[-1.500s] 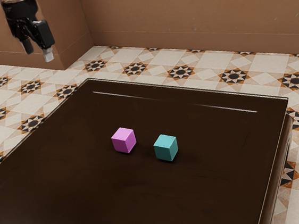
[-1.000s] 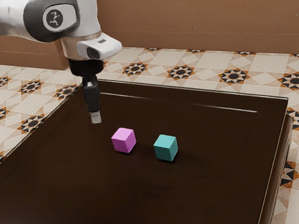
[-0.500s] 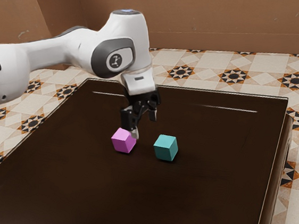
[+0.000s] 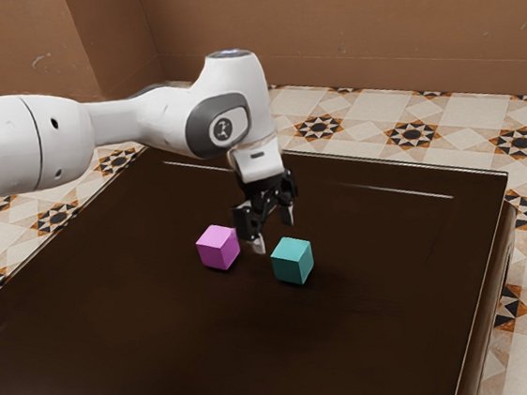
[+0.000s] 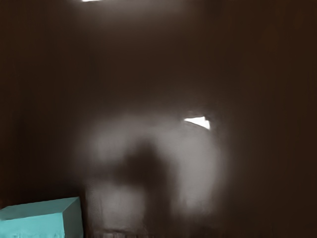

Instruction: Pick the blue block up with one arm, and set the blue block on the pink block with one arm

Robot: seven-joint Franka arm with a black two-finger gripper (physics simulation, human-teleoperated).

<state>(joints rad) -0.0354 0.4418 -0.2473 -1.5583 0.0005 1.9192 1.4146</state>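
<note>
A teal-blue block [image 4: 292, 260] rests on the dark table [image 4: 167, 358], with a pink block [image 4: 218, 248] a short way toward the exterior view's left of it. My gripper [image 4: 270, 234] hangs just above the gap between the two blocks, nearer the blue one's upper left corner. Its fingers are apart and hold nothing. In the wrist view a corner of the blue block [image 5: 42, 218] shows beside the hand, over glossy table surface.
The table's far edge [image 4: 337, 182] and right edge [image 4: 497, 267] drop to a patterned tile floor [image 4: 406, 116]. A brown wall [image 4: 338, 10] runs behind. My white arm [image 4: 96, 130] reaches in from the exterior view's left, over the table's back left part.
My arm has swung in from the upper left and come down over the table. In the last half second the gripper moved right, from above the pink block toward the blue one.
</note>
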